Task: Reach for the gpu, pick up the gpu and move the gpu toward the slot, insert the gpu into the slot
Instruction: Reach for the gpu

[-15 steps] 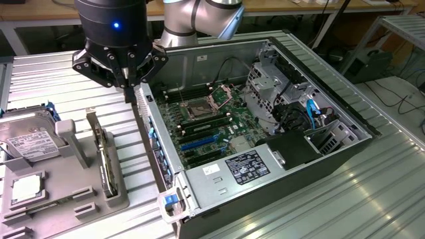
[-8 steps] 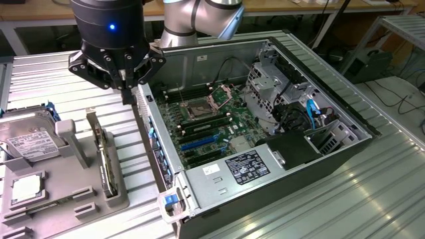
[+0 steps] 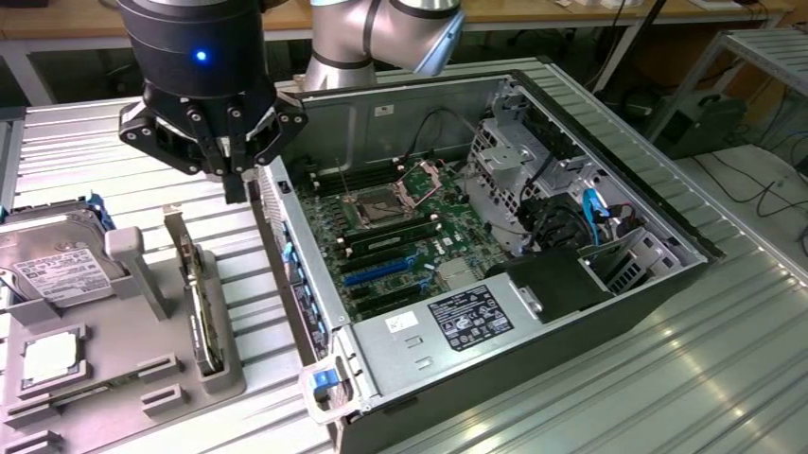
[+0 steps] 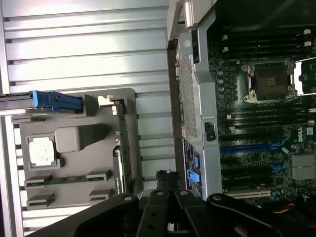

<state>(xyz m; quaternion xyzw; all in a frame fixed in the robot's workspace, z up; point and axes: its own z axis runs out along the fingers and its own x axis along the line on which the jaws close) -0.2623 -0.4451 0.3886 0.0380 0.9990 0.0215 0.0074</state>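
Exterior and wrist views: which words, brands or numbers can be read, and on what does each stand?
"DELL": white print on the motherboard, wrist view.
Power supply label: too small to read.
Hard drive label: too small to read.
White sticker on the case: blurred.

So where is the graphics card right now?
The graphics card stands on edge in the grey holder at the exterior view's left, between the hard drive and the open computer case.

Gpu (image 3: 196, 293) edge-on in grey holder (image 3: 114, 378), faces out of sight; hard drive (image 3: 51, 270) cropped by picture edge.
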